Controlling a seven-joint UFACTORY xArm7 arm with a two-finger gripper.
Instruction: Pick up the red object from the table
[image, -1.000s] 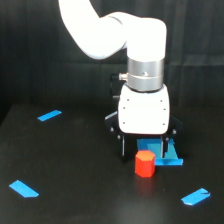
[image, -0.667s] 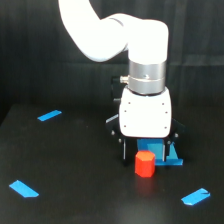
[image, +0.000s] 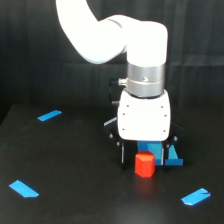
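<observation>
**Gripper poised over the red block**

Gripper (image: 145, 156) of the white xArm6 arm (image: 120, 30), lowered close to the flat matte black tabletop (image: 75, 195) beneath a boxy white wrist housing (image: 144, 119) and a silver metal collar (image: 145, 76). Dark fingers (image: 122, 152) seen flanking the housing's lower edge, one on each side; fingertips largely hidden or lost against the black surface, so spread or closure cannot be told. Small stubby red-orange hexagonal block (image: 145, 165) standing upright on the tabletop, directly below the housing and slightly forward of it; contact with the fingers not discernible. Blue flat-based piece (image: 167, 154) lying just behind the red block and toward the exterior view's right of it, partly covered by the housing. Three thin flat blue strips scattered well apart from the red block: one (image: 49, 115) far toward the exterior view's left and behind, one (image: 24, 189) far left and forward, one (image: 195, 196) forward and toward the right.
</observation>
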